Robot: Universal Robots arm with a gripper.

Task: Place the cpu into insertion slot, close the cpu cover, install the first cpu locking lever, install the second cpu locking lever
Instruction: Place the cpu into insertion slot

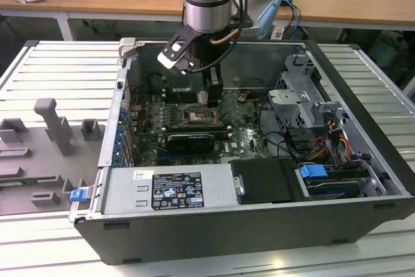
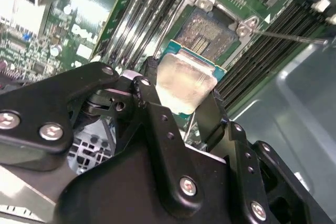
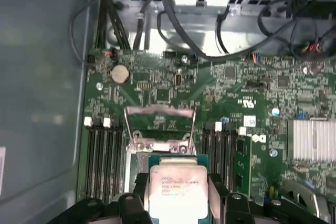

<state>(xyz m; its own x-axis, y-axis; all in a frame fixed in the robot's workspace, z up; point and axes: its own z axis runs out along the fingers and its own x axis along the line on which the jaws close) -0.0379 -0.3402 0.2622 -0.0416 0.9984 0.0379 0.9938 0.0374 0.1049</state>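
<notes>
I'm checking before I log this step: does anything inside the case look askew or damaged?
Nothing stands out. The small square silvery-beige chip is gripped between the jaws, the thin silvery metal cover frame is raised, and the dark-centred square socket is bare.

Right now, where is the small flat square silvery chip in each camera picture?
Exterior view: too small to tell, under the gripper.
First wrist view: flat square silvery chip between black fingers, near the silver-rimmed socket.
Second wrist view: chip between the fingers, beside that socket.
Shared landmark: the socket.

Silvery cpu (image 3: 176,187) gripped above insertion slot (image 2: 207,31); cpu cover (image 3: 160,113) swung open.
</notes>
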